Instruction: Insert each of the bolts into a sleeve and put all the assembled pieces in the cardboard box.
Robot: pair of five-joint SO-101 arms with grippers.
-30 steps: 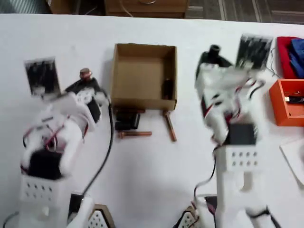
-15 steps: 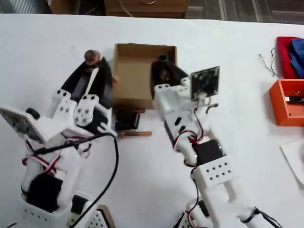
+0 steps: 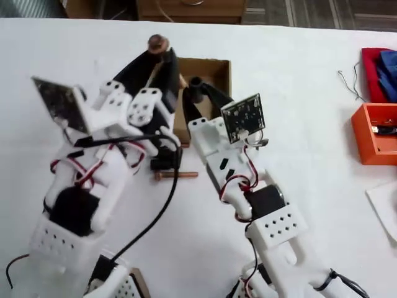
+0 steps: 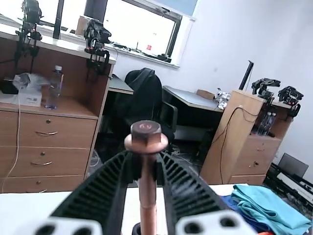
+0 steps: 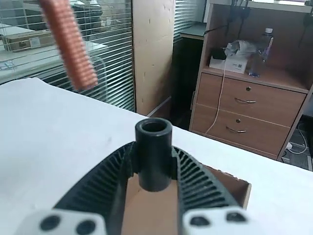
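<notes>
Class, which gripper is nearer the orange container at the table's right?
Right. The right gripper, over the cardboard box, is left of the orange container; the left gripper is even farther left, at the box's left wall.

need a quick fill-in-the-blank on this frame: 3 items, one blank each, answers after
1. The left pincer grips a copper bolt with its head pointing ____.
2. The right pincer is shut on a black ____, open end up.
3. A loose bolt lies on the table in front of the cardboard ____.
Missing words: up; sleeve; box.
</notes>
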